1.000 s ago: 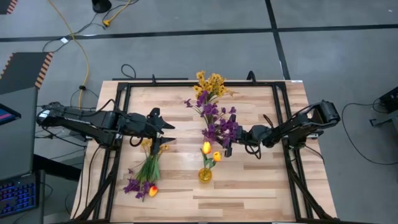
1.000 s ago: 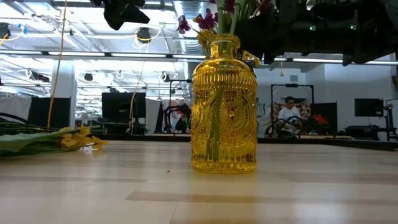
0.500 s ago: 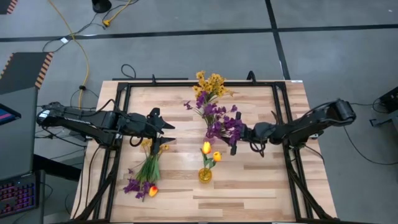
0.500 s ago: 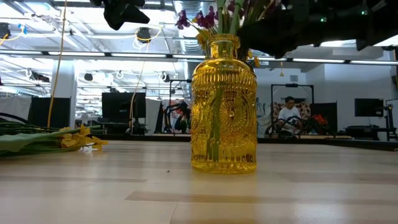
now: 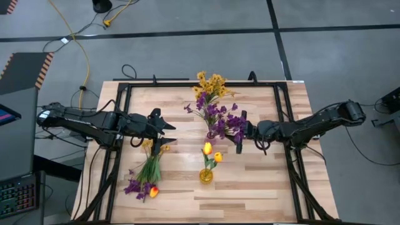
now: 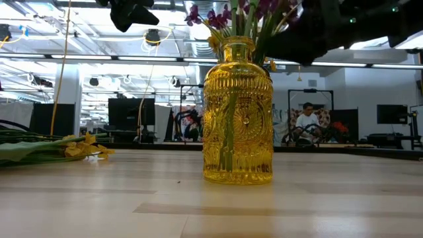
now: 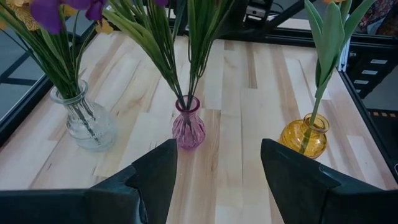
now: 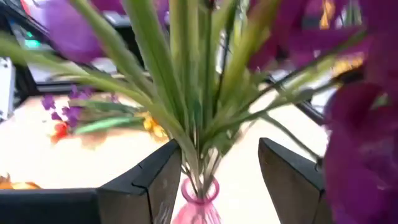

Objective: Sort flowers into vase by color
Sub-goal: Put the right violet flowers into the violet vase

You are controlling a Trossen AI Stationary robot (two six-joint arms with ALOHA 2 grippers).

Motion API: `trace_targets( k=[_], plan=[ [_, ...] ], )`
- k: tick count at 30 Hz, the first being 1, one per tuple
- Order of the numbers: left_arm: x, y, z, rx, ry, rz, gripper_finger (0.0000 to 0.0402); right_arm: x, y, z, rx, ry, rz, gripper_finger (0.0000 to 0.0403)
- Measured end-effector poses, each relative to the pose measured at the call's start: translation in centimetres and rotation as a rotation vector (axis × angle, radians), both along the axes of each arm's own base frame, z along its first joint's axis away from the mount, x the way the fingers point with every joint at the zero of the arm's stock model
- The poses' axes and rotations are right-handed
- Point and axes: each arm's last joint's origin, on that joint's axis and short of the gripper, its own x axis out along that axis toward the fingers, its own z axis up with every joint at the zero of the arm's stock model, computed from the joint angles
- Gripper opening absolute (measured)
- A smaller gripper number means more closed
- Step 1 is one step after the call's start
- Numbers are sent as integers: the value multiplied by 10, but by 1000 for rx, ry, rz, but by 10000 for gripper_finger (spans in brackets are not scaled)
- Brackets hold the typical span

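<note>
**Right arm backs off the pink vase, purple stems left standing**

The thing to notice is the right gripper (image 5: 240,139). A second ago it was right in among the purple blossoms (image 5: 222,122); now it has drawn back toward its own side of the table and sits just beside the bunch, fingers apart and holding nothing. In its wrist view the pink vase (image 8: 196,208) stands between the two dark fingers with a sheaf of green stems rising out of it, none of them gripped. I read that as a purple flower just delivered and let go.

Taking the pink vase as the centre: the clear glass vase (image 7: 87,122) stands on its far side, away from the camera at table height, carrying the small yellow clustered blooms (image 5: 211,84) with some purple mixed in. The yellow glass vase (image 5: 205,175) stands on its near side, with two yellow-orange tulips (image 5: 210,152) in it.

The left gripper (image 5: 167,134) has not stirred over the same second; it hovers off to the pink vase's left, jaws wide and empty. On its near side lies the loose pile of flowers (image 5: 145,176), flat on the wooden table (image 5: 262,187), showing yellow, purple and a tulip head. So the sorting is only part done, and that pile looks the likely source of the next pick.
</note>
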Motion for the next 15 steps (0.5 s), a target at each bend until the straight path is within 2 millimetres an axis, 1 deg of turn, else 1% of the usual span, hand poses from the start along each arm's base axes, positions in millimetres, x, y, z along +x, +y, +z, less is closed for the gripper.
trace_targets(
  k=[5, 12, 15],
  plan=[
    [0, 0, 0, 0, 0, 0, 219, -3, -4, -1, -2, 36, -15, 241],
    [0, 0, 0, 0, 0, 0, 219, -9, -4, 1, -4, 66, -11, 240],
    [0, 0, 0, 0, 0, 0, 219, -13, -5, 3, 29, 61, -16, 241]
  ],
)
